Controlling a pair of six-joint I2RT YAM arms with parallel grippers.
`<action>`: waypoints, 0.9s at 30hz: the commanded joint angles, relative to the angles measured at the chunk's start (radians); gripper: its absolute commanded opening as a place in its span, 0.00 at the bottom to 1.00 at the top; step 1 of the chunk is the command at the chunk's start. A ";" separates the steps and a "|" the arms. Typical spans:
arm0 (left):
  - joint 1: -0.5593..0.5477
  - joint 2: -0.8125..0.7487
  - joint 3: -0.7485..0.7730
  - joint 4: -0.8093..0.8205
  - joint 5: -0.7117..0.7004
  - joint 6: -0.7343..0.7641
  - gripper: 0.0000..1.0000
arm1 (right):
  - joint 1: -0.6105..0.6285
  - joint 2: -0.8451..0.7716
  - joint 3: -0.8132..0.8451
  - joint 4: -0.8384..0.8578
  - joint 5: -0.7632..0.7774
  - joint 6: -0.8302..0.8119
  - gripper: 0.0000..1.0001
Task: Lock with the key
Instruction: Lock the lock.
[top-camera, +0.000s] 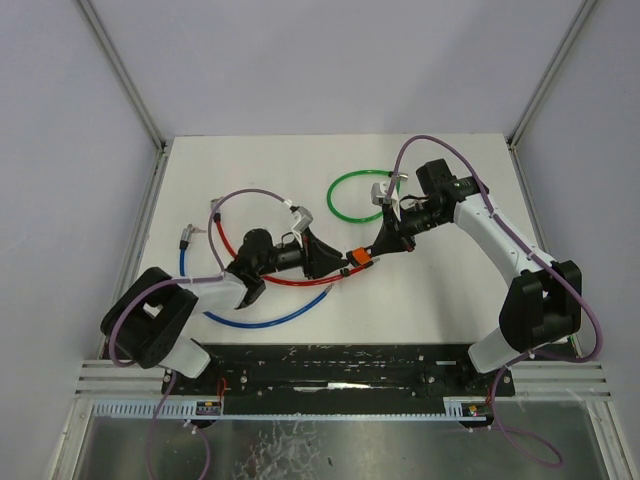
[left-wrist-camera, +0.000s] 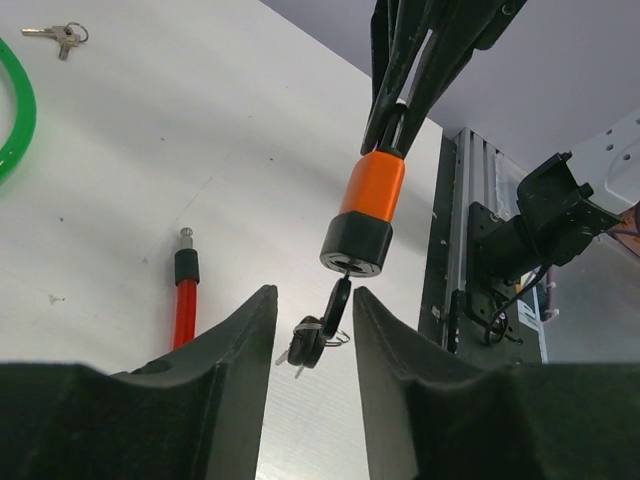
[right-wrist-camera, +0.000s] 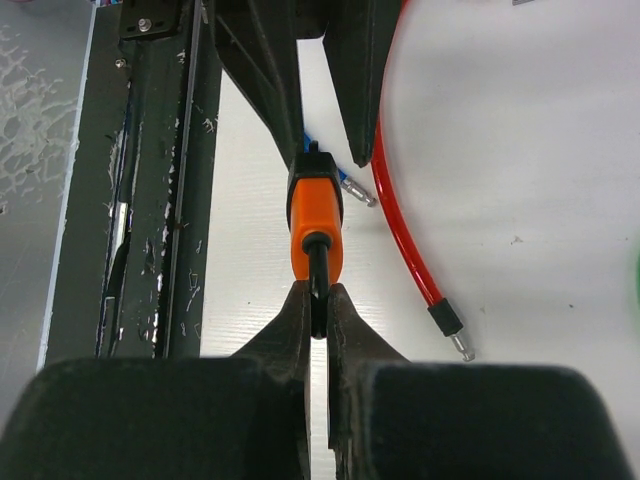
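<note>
The orange lock (top-camera: 358, 259) with a black end cap hangs above the table. My right gripper (right-wrist-camera: 318, 292) is shut on the thin black stem coming out of the lock's (right-wrist-camera: 316, 218) orange end. A black-headed key (left-wrist-camera: 340, 305) sits in the black end of the lock (left-wrist-camera: 366, 212), with spare keys (left-wrist-camera: 310, 345) dangling from its ring. My left gripper (left-wrist-camera: 314, 292) is open, one finger on each side of the key, with a small gap on both sides. The red cable (left-wrist-camera: 184, 300) and its metal pin (left-wrist-camera: 186, 236) lie on the table, the cable running in from the left under the lock and the pin just right of it.
A green cable loop (top-camera: 360, 195) lies behind the lock, and a blue cable (top-camera: 250, 320) curves near the left arm's base. Another key bunch (left-wrist-camera: 62, 36) rests by the green cable. The black mounting rail (left-wrist-camera: 455, 250) runs along the table's near edge.
</note>
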 joint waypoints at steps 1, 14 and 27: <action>0.006 0.035 0.051 0.060 0.033 -0.049 0.32 | -0.003 -0.011 0.049 -0.029 -0.074 -0.023 0.00; 0.006 0.092 0.091 0.094 0.181 -0.083 0.12 | -0.003 -0.006 0.050 -0.033 -0.074 -0.027 0.00; 0.056 -0.018 0.021 -0.027 0.152 0.093 0.00 | -0.034 0.004 0.097 -0.138 -0.067 -0.120 0.00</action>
